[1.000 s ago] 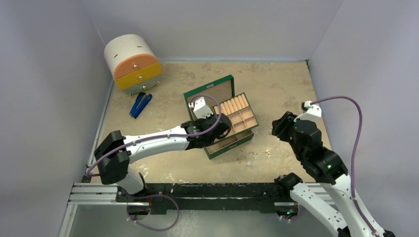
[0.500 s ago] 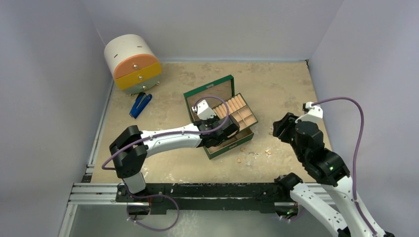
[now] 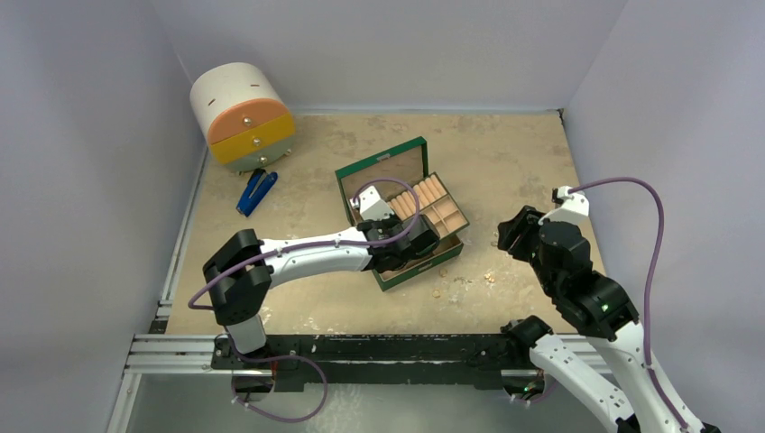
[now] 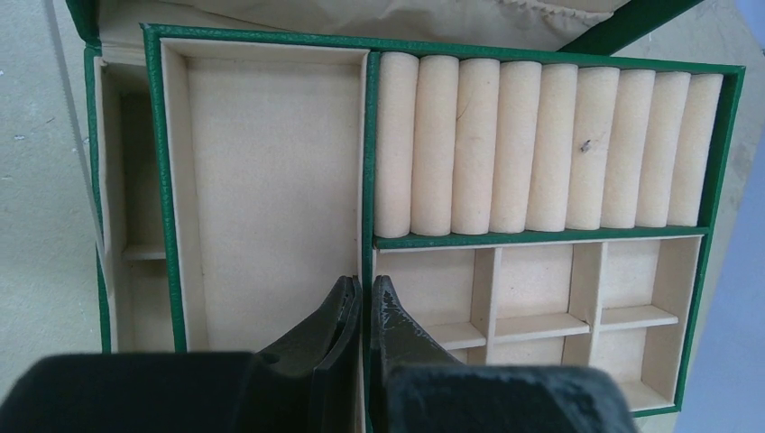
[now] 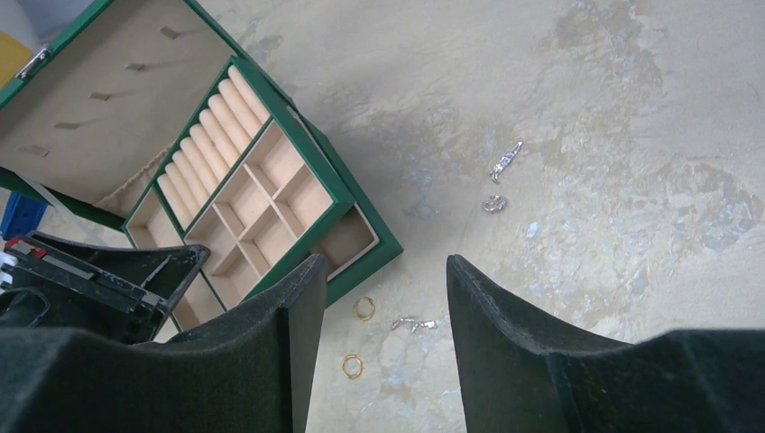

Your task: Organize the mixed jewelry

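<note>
The green box (image 3: 382,165) lies open mid-table, showing cream ring rolls and small compartments (image 4: 541,65). My left gripper (image 3: 405,241) hangs low over it, shut (image 4: 364,285), its tips on either side of the thin green divider between the big compartment and the small ones. I cannot tell whether they pinch it. The mixed jewelry (image 3: 490,277) lies loose on the table right of the box. There are two gold rings (image 5: 364,308) (image 5: 352,365) and silver pieces (image 5: 415,323) (image 5: 505,162). My right gripper (image 3: 507,233) hovers above them, open and empty (image 5: 386,263).
A round cabinet with orange and yellow drawers (image 3: 242,115) stands at the back left. In front of it lies a blue-handled tool (image 3: 256,191). Grey walls close in the table on three sides.
The left gripper now sits lower over the tray. The right arm has barely shifted.
</note>
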### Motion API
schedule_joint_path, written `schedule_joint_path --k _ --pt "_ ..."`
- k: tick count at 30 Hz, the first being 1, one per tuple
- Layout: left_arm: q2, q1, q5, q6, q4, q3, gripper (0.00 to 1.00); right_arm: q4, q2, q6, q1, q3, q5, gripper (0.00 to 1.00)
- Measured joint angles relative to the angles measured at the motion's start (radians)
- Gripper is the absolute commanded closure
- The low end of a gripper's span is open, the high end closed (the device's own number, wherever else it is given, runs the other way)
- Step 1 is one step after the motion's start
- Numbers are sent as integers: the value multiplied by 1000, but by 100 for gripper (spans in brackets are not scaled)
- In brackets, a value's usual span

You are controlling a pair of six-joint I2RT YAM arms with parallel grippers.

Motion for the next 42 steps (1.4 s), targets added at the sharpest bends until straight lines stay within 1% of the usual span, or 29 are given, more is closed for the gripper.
schedule_joint_path --k 23,41,42 --pt "0 0 15 -4 -8 -68 100 0 0 1 0 0 -5 45" --pt "15 0 24 -11 -5 -80 100 1 0 8 0 0 -27 44" --pt "19 0 24 -16 -5 -80 99 1 0 8 0 0 -27 44"
